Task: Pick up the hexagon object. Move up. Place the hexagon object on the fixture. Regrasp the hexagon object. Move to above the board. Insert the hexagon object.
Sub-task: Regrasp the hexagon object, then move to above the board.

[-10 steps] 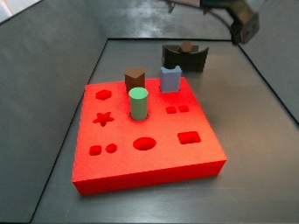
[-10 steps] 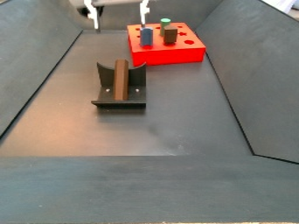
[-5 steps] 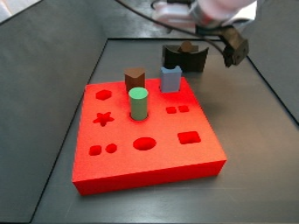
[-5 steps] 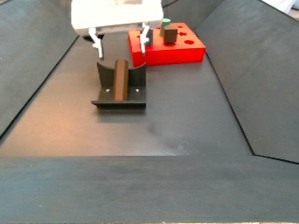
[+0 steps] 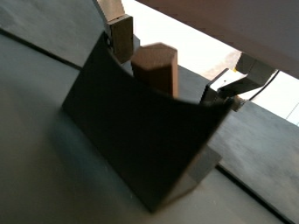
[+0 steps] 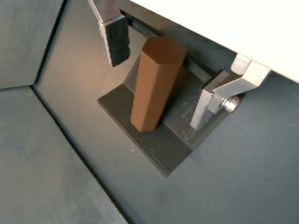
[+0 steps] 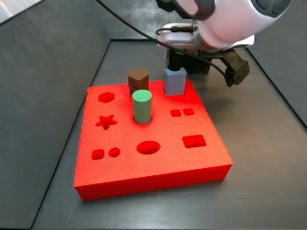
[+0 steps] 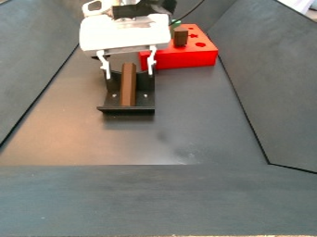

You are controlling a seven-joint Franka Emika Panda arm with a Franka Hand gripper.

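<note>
I am hovering my pincer [image 6: 167,72], wide open and empty, astride the hexagon [image 6: 155,83] standing in the fixture [image 8: 126,100], ready to regrasp it for the board [image 7: 150,144].

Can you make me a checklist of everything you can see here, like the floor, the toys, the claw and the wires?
Surface: dark grey floor, bare around the parts.
Job's things: brown hexagon peg resting in the fixture; red board apart from it.
Clutter: green cylinder, blue peg and brown peg standing in the board.
Claw: the claw is open, one finger on each side of the hexagon peg, not touching.
Cables: black cable behind the arm.
Surroundings: sloped grey walls.
</note>
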